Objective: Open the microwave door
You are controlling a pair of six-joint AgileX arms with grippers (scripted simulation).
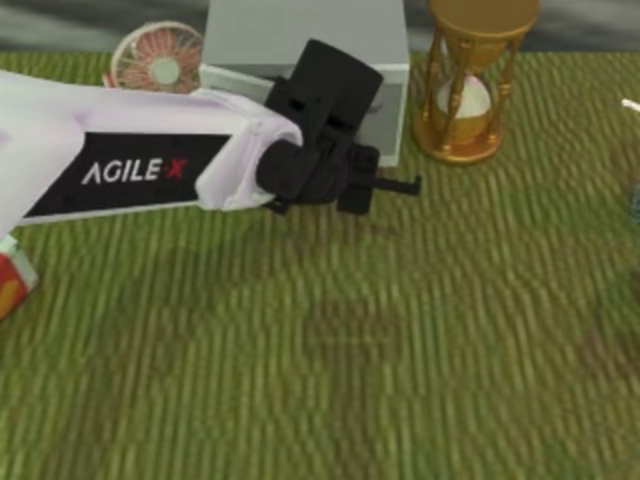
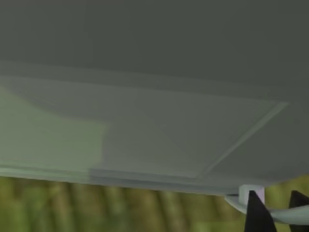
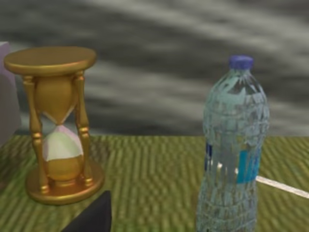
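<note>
Top view: the left gripper (image 1: 385,185) hangs against the microwave (image 1: 300,40) front at the table's far edge.

Left wrist view: the door (image 2: 145,130) fills the frame; fingers (image 2: 258,215) straddle a pale handle (image 2: 251,195), grip unclear, so it may slip.

Right wrist view: the hourglass (image 3: 57,125) and bottle (image 3: 234,150) stand clear.

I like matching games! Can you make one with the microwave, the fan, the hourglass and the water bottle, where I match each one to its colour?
Things:
1. microwave
2. fan
3. hourglass
4. water bottle

Colours:
A. golden
B. clear with a blue cap
C. silver-grey
D. pink

Right pairs: 1-C, 2-D, 3-A, 4-B.
</note>
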